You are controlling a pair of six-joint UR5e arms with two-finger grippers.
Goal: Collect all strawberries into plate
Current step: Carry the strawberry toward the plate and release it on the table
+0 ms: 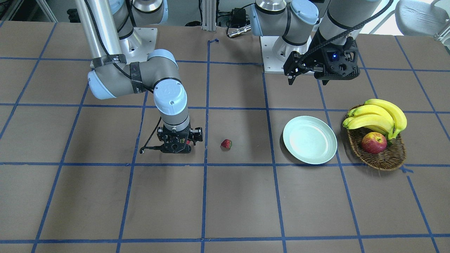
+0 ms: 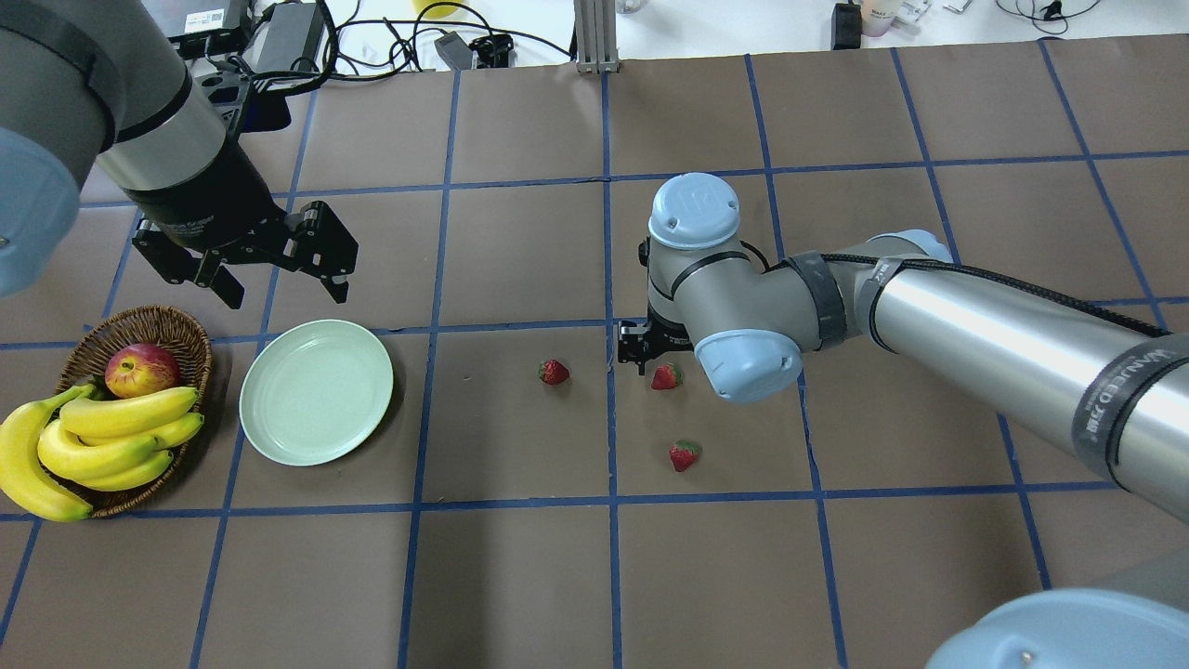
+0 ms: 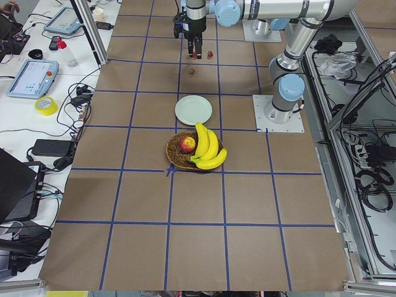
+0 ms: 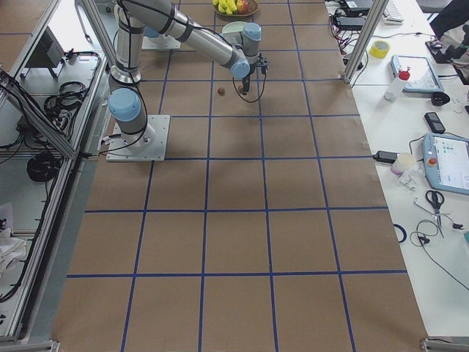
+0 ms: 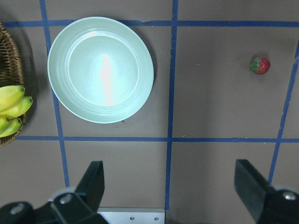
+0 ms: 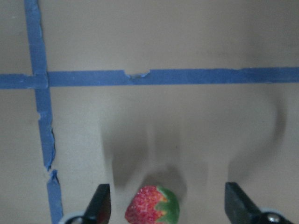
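Three strawberries lie on the brown table: one (image 2: 555, 373) toward the plate, one (image 2: 665, 376) at my right gripper, one (image 2: 685, 455) nearer the robot. My right gripper (image 2: 650, 364) is low and open, its fingers (image 6: 100, 205) on either side of the middle strawberry (image 6: 152, 206) without closing on it. The mint-green plate (image 2: 316, 390) is empty. My left gripper (image 2: 283, 283) is open and empty, held above the table just beyond the plate; its wrist view shows the plate (image 5: 100, 70) and one strawberry (image 5: 259, 65).
A brown wicker basket (image 2: 181, 330) with an apple (image 2: 141, 369) and bananas (image 2: 102, 446) stands just left of the plate. In the front view the right arm's wrist (image 1: 170, 102) hides the third strawberry. Blue tape lines grid the table.
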